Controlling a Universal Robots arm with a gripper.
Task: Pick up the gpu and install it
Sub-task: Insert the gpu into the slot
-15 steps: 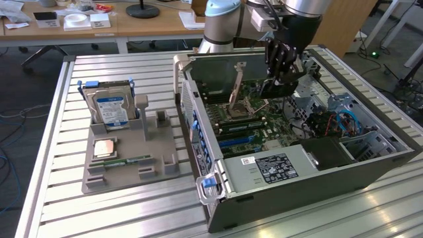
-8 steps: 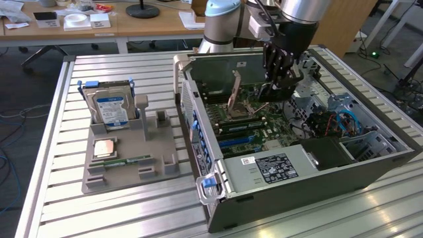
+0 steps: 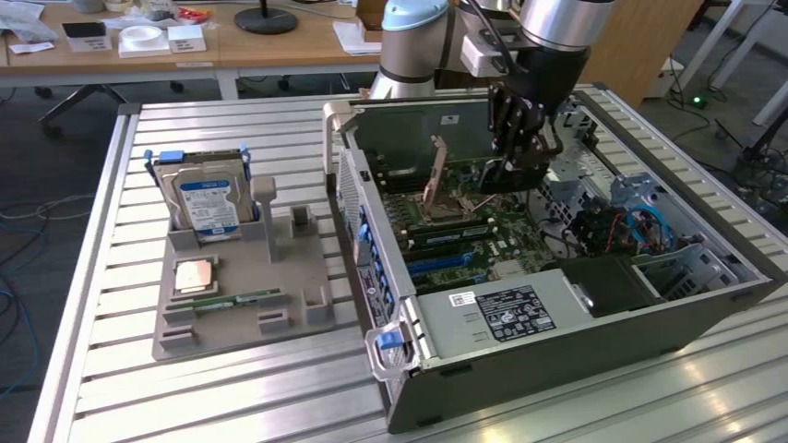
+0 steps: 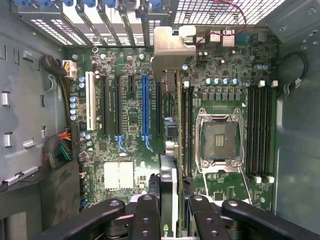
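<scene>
The pincer (image 4: 170, 206) clamps the gpu (image 4: 169, 170) edge-on inside the open case (image 3: 555, 323), above the motherboard (image 4: 125, 125), between the blue slot (image 4: 145, 105) and the CPU socket (image 4: 220, 137). A hard drive (image 3: 207, 205) stands in a tray (image 3: 234, 314) on the tabletop (image 3: 185, 397).

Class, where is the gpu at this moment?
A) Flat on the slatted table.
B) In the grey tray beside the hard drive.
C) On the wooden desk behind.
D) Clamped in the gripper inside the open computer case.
D: the gpu stands edge-on in the gripper, over the motherboard.
</scene>
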